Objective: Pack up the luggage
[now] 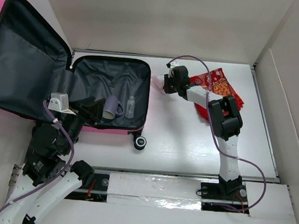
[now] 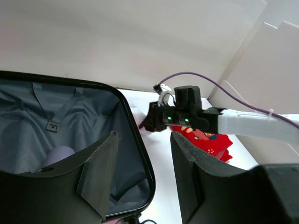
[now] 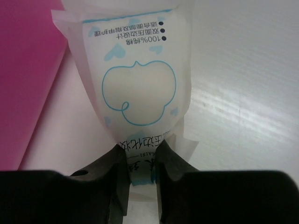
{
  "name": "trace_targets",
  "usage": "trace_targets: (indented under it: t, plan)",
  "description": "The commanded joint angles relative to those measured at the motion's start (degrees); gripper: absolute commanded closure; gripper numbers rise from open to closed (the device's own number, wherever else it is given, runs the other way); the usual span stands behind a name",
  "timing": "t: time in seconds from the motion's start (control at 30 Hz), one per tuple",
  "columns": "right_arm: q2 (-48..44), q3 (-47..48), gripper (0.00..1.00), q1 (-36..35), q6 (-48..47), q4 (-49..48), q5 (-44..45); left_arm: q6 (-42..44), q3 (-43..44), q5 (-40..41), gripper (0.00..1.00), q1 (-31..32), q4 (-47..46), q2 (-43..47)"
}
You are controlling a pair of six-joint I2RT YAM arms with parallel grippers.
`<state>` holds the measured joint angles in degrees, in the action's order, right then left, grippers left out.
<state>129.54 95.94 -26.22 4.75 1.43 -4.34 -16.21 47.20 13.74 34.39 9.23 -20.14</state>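
The pink luggage (image 1: 114, 130) lies open on the table's left, its lid (image 1: 16, 74) raised, its dark grey lining (image 2: 70, 126) showing. Inside lie a lilac mug (image 1: 111, 106) and a small clear bottle (image 1: 130, 106). My left gripper (image 1: 89, 109) is open and empty over the luggage's near left part. My right gripper (image 1: 165, 84) is shut on a white plastic pouch with blue print (image 3: 138, 84), just right of the luggage's pink shell (image 3: 28, 79). The pouch shows pale beside the gripper in the top view (image 1: 157, 82).
Red printed cloth items (image 1: 220, 86) lie on the table behind the right arm; they also show in the left wrist view (image 2: 208, 142). White walls close in the back and right sides. A black luggage wheel (image 1: 140, 141) sticks out at the near side.
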Motion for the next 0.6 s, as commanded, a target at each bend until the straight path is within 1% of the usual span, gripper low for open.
trace_targets:
  t: [0.0, 0.07, 0.13, 0.17, 0.2, 0.3, 0.37, 0.4, 0.5, 0.53, 0.57]
  plan:
    - [-8.2, -5.8, 0.86, 0.0, 1.0, -5.9, -0.1, 0.1, -0.4, -0.5, 0.54, -0.1, -2.8, -0.8]
    - [-11.4, -9.9, 0.86, 0.0, 1.0, -7.8, 0.1, 0.1, -0.4, -0.5, 0.54, -0.1, -2.7, -0.9]
    - [-16.5, -12.6, 0.86, -0.6, 1.0, -9.4, 1.2, 0.1, -0.4, -0.6, 0.54, -0.1, -2.7, -0.9]
    - [-18.4, -15.6, 0.86, -1.2, 1.2, -10.1, 1.8, 0.1, -0.4, -0.6, 0.54, -0.1, -2.9, -1.0]
    - [-22.2, -16.8, 0.86, -2.0, 1.3, -10.9, 2.4, 0.1, -0.4, -0.6, 0.54, -0.1, -2.9, -0.9]
    - [-27.3, -20.3, 0.85, -3.8, 1.7, -13.1, 3.3, 0.1, -0.4, -0.8, 0.54, -0.1, -2.9, -1.0]
    - [-30.5, -20.3, 0.84, -5.5, 1.5, -13.7, 2.8, 0.0, -0.4, -1.1, 0.54, -0.1, -2.9, -1.4]
    - [-30.9, -19.0, 0.83, -7.8, 1.2, -13.6, 2.6, 0.0, -0.4, -1.2, 0.54, -0.1, -2.9, -1.5]
    - [-30.7, -16.1, 0.82, -11.8, 0.3, -12.4, 2.4, 0.0, -0.4, -1.2, 0.54, -0.1, -3.0, -1.7]
    - [-30.3, -14.6, 0.81, -14.5, 0.3, -12.6, 3.3, -0.1, -0.4, -1.0, 0.54, -0.1, -2.8, -1.7]
    - [-29.0, -13.9, 0.71, -15.8, 0.7, -13.2, 3.8, -0.1, -0.4, -0.9, 0.54, -0.1, -2.8, -1.7]
